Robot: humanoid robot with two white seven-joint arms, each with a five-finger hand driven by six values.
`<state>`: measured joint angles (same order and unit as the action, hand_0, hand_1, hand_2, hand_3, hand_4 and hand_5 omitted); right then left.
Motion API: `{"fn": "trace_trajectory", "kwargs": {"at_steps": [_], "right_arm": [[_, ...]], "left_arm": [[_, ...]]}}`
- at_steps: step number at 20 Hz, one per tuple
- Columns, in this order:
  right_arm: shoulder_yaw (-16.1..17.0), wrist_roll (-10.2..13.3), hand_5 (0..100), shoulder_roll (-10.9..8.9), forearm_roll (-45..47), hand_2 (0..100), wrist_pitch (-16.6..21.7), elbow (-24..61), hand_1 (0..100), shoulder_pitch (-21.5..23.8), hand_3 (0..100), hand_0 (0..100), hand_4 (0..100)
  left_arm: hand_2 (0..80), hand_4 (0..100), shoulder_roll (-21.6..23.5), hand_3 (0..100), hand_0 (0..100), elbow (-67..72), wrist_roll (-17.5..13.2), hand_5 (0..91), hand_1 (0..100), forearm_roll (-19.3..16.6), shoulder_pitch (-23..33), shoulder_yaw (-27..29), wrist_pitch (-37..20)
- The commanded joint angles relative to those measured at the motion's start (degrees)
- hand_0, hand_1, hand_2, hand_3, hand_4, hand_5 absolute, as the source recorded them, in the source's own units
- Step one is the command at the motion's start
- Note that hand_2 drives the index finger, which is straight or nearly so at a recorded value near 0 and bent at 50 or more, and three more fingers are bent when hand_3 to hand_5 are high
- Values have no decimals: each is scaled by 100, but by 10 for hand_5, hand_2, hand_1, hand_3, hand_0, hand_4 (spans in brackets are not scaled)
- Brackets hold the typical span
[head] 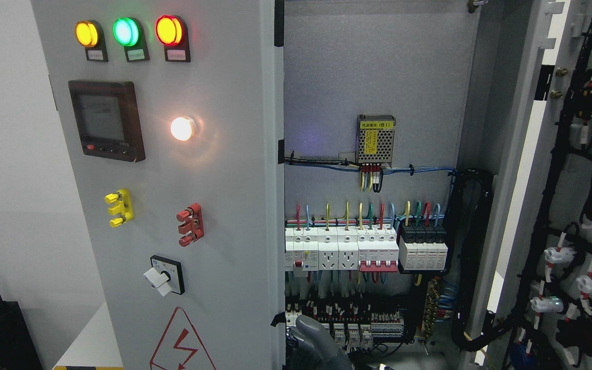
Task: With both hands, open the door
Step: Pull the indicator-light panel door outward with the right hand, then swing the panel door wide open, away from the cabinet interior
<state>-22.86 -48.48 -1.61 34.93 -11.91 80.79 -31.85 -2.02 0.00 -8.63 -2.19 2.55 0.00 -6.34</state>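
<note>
Standing open, the right door point(558, 205) swings far out at the right, its wired inner face turned toward me. A left door point(172, 205) carries lit lamps point(126, 32), a meter point(107, 121) and a switch point(165, 276). Between them the cabinet point(378, 77) shows breakers point(342, 249) and a power supply point(376, 139). One grey hand point(316, 341) of mine pokes up at the bottom edge, near the breakers; which arm it belongs to I cannot tell, nor whether its fingers are apart or curled.
</note>
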Motion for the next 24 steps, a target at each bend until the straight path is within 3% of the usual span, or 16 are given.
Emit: {"fn": "trace_trajectory", "kwargs": {"at_steps": [1, 16, 24], "right_arm": [[-192, -39, 0, -6, 13, 0, 5, 305, 0, 100, 0, 107, 0], [-518, -162, 0, 240, 22, 0, 5, 788, 0, 372, 0, 107, 0], [-772, -162, 0, 276, 13, 0, -4, 894, 0, 470, 0, 107, 0]], "left_arm": [[0, 31, 0, 0, 0, -132, 2, 0, 0, -1, 0, -70, 1], [0, 31, 0, 0, 0, -132, 2, 0, 0, -1, 0, -70, 1], [0, 31, 0, 0, 0, -132, 2, 0, 0, -1, 0, -70, 1]]}}
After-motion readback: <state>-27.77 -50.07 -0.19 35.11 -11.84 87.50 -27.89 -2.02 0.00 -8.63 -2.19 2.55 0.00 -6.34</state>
